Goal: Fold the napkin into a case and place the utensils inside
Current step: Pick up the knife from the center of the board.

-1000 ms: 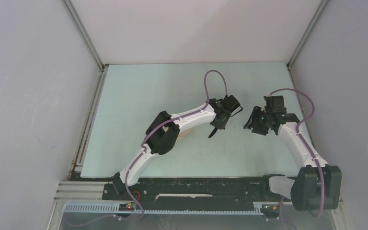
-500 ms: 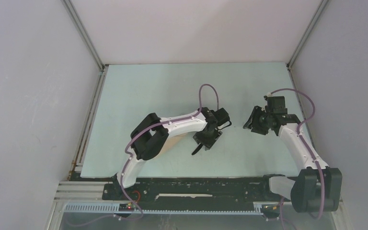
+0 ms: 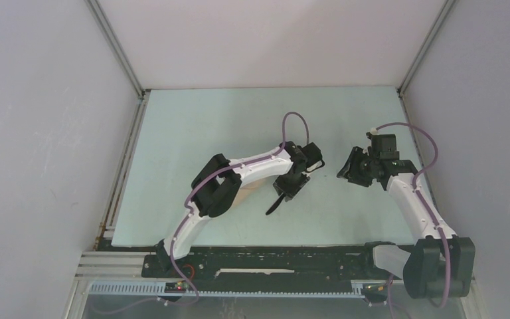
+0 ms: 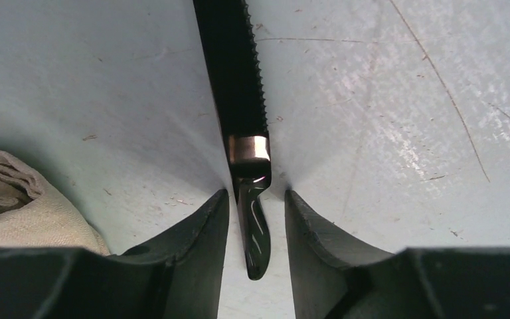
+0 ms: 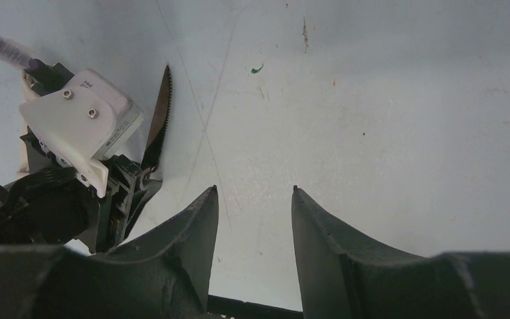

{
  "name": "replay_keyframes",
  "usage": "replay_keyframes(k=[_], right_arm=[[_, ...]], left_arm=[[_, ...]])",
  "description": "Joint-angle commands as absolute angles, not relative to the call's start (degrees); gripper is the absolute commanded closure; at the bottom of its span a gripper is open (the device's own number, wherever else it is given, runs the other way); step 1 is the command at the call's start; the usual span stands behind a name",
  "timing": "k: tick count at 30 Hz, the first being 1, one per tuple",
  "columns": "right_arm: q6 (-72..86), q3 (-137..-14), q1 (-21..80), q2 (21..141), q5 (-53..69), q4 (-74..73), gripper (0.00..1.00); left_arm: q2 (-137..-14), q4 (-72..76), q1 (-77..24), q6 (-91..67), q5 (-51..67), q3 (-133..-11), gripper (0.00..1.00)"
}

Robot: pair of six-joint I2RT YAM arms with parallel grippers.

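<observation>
Swinging my left gripper (image 4: 256, 193) down toward the napkin (image 4: 20, 212) at lower left, I parted its jaws off the knife (image 4: 232, 66) (released beside it, not inside yet); my right gripper (image 5: 254, 189) hung spread, empty.

Both arms bent and reaching inward, fingers parted.
The left arm (image 3: 252, 163) stretches forward and to the right, elbow raised, its left fingers (image 4: 196, 229) tipped downward and standing moderately apart. The right arm (image 3: 412, 199) leans inward, and its right fingers (image 5: 192, 229) are spread toward the left wrist.
</observation>
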State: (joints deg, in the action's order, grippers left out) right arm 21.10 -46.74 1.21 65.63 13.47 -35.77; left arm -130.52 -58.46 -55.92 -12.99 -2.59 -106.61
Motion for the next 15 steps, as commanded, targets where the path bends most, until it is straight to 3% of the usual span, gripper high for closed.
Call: replay_keyframes(k=[1, 8, 15], right_arm=[[20.3, -46.5, 0.9, 64.1, 13.6, -34.5, 0.48], [20.3, -46.5, 0.8, 63.0, 13.0, -34.5, 0.48], [20.5, -46.5, 0.8, 62.8, 12.8, -34.6, 0.48]], left_arm=[[-132.1, -59.9, -55.7, -10.9, -3.3, -106.7, 0.57], [-132.6, -59.5, -55.9, -9.8, -3.2, -105.2, 0.60], [-131.0, -56.7, -55.7, -7.7, -4.0, -105.1, 0.92]])
